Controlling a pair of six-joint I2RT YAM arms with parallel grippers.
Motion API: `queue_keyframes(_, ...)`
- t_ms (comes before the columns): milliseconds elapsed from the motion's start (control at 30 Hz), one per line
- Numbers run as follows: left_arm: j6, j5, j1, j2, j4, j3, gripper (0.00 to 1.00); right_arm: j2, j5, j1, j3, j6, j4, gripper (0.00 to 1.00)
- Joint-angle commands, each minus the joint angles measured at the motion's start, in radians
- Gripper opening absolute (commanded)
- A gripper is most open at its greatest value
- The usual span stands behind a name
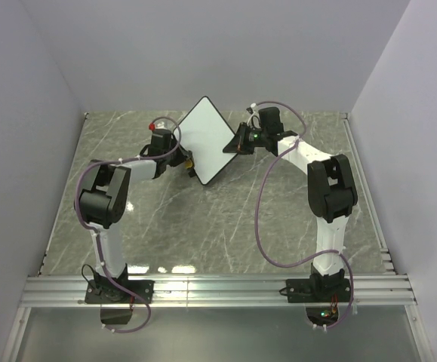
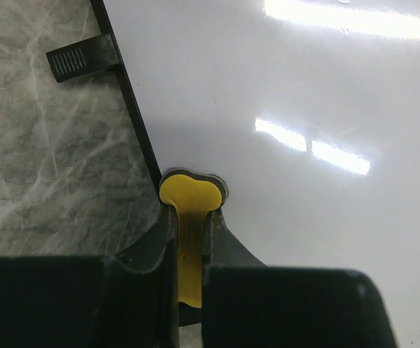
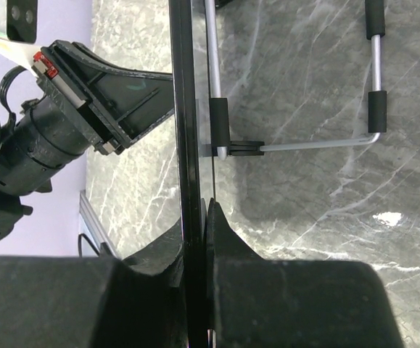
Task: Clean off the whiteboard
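Nearest you, the left arm [image 1: 105, 200] and right arm [image 1: 331, 188] rise from their bases at the near edge of the bench [image 1: 226, 234]. Both reach to its far middle, where they meet at the whiteboard [image 1: 205, 139].

You see the whiteboard raised on edge, turned so that it reads as a diamond from above, one corner up and one corner down by the bench. Whether that low corner touches the bench you cannot tell. Its face is white and glossy, with bright light streaks across it in the left wrist view.

Your right hand [image 3: 195, 217] is clamped on the whiteboard's edge at the diamond's right corner. The board runs edge-on between its fingers, face to the left and back to the right.

Your left hand [image 2: 188, 217] is on the face side and is clamped on the eraser [image 2: 188, 194]. The eraser's yellow rounded tip pokes out past the fingers and presses on the face just inside the black rim [image 2: 133, 116].

On the back, a wire stand [image 3: 318, 145] with black sleeves hangs over the bench. A small ribbed black foot [image 2: 83, 58] juts out from the rim.
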Motion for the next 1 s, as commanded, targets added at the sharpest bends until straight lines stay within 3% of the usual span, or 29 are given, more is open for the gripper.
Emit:
queue_keyframes(0,0.013,0.008,-0.041,0.001,-0.091,-0.034,0.00,-0.033,-0.078,0.032,0.044,0.118,-0.068,0.00)
queue_keyframes(367,0.054,-0.159,-0.013,-0.244,-0.379,0.087,0.00,-0.064,0.004,0.032,0.024,0.121,-0.045,0.00)
queue_keyframes(633,0.050,-0.279,0.037,-0.424,-0.463,-0.040,0.00,-0.132,0.194,0.037,-0.022,0.029,-0.088,0.00)
queue_keyframes(733,0.031,-0.300,0.053,-0.468,-0.488,-0.104,0.00,-0.145,0.242,0.044,-0.034,-0.020,-0.117,0.13)
queue_keyframes(767,0.027,-0.308,0.059,-0.479,-0.491,-0.121,0.00,-0.152,0.271,0.049,-0.039,-0.031,-0.128,0.28)
queue_keyframes(833,0.011,-0.310,0.066,-0.511,-0.493,-0.172,0.00,-0.161,0.296,0.054,-0.048,-0.059,-0.134,0.40)
queue_keyframes(967,-0.005,-0.319,0.074,-0.539,-0.505,-0.236,0.00,-0.167,0.327,0.070,-0.060,-0.088,-0.142,0.59)
